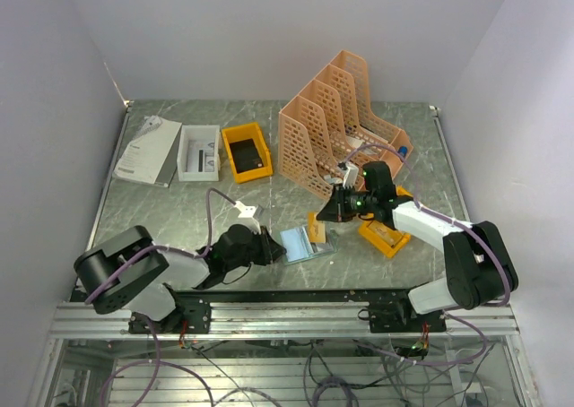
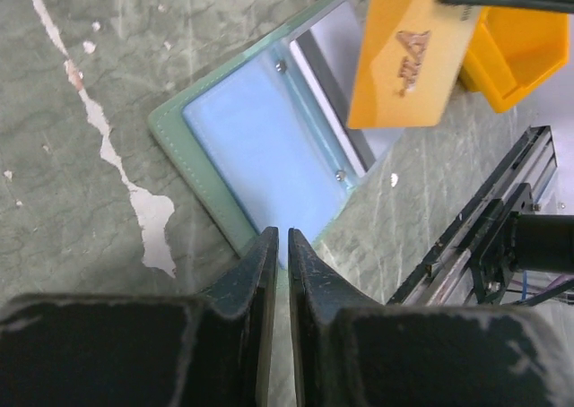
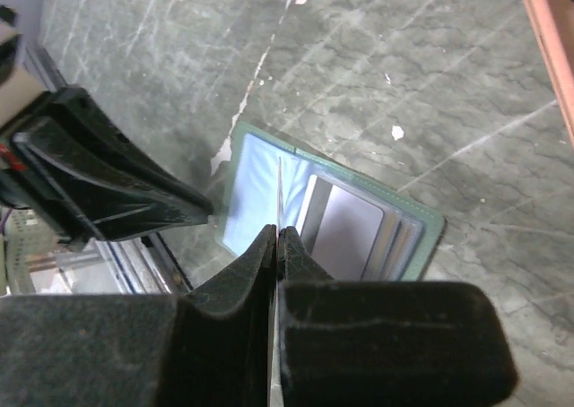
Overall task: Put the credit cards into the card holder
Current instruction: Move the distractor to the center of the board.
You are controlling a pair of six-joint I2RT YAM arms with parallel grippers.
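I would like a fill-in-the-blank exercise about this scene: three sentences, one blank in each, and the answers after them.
1. The right gripper is shut on an ____ card.
2. The card holder lies ____ on the table, with its blue inside facing up.
3. The card hangs ____ the card holder and is not yet in a pocket.

Missing words: orange; open; above

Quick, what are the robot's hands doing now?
Left hand: closed, just above the card holder's edge.
Right hand: closed on an orange credit card.
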